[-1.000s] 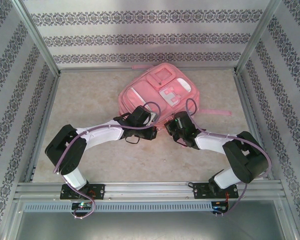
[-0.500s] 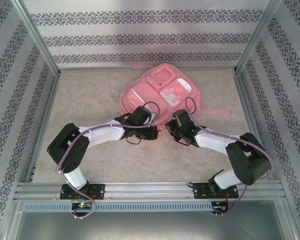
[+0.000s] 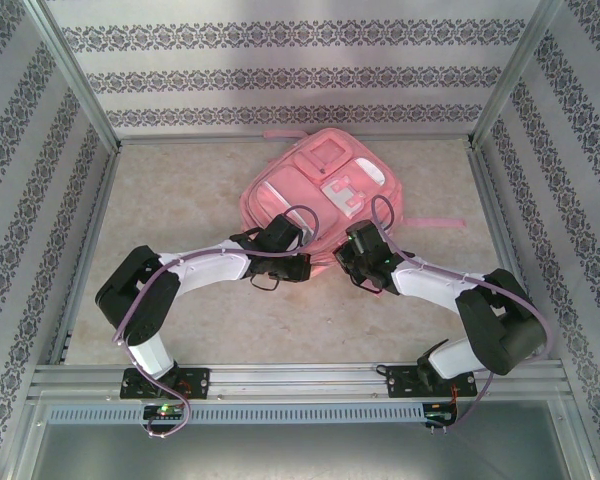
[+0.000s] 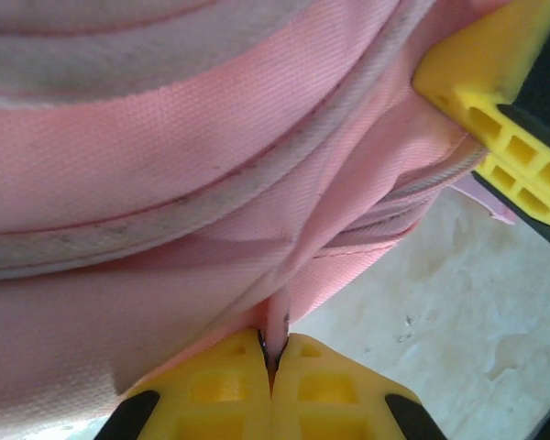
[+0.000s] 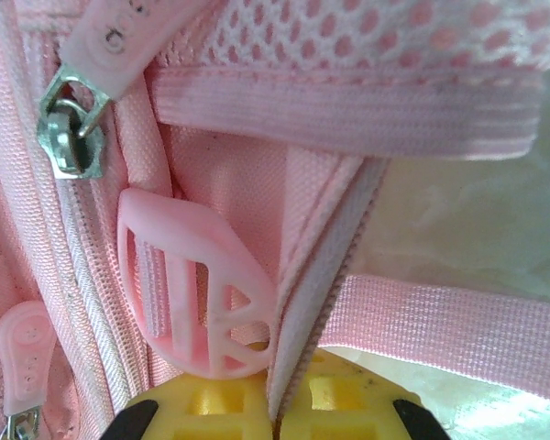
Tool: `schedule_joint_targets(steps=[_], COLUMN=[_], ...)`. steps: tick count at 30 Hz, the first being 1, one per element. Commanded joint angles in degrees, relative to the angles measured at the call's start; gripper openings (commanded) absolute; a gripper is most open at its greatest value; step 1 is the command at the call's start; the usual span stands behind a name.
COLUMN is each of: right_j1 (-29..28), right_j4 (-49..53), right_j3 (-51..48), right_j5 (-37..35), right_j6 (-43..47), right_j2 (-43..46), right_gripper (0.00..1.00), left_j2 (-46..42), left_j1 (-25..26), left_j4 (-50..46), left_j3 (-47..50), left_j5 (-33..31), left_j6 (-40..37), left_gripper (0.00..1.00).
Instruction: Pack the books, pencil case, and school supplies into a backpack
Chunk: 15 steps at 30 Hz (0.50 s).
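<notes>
At the near edge, two white-and-black arms reach in from an aluminium rail [image 3: 300, 378] over a beige, marbled tabletop [image 3: 180, 200]. The left gripper [image 4: 273, 362], with ribbed yellow plastic fingers, is pressed together on a thin fold of the large pink woven-fabric backpack [image 3: 320, 185], just below its corded piping. The right gripper [image 5: 275, 417], likewise yellow, is clamped on the pale edge of a zip tape at the bag's side, beside a curved pink plastic strap buckle [image 5: 197, 293] and a flat webbing strap [image 5: 440, 330]. A silver metal zip slider [image 5: 69, 128] hangs to its left, and pink mesh [image 5: 376, 37] lies beyond. The backpack lies flat on the table's far half, front pockets and white patch [image 3: 345, 188] up, below patterned grey-and-white walls [image 3: 280, 75]. Since a second ago the bag has shifted slightly right and the right arm's elbow has drawn back toward the rail, while the left arm has barely moved.
</notes>
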<state>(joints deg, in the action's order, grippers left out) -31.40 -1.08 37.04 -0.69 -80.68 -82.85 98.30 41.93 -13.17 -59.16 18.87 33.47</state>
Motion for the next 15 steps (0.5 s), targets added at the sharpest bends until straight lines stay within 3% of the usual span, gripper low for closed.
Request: schedule_joint_targets(steps=[1, 15], right_j1=[0.4, 2.0], right_j4=[5.7, 6.6], right_j3=[0.2, 0.6], right_j5=[-7.5, -7.6], right_j6=[2.0, 5.3], right_j2=[1.9, 1.0], right_gripper=[0.04, 0.06], left_j2=[-1.9, -8.2], left_j1=[-1.1, -3.6], left_j4=[-5.9, -8.0], left_j3=[0.7, 2.2], left_j5=[-5.2, -6.4], left_j6=[-0.8, -4.1], left_gripper=[0.0, 0.0])
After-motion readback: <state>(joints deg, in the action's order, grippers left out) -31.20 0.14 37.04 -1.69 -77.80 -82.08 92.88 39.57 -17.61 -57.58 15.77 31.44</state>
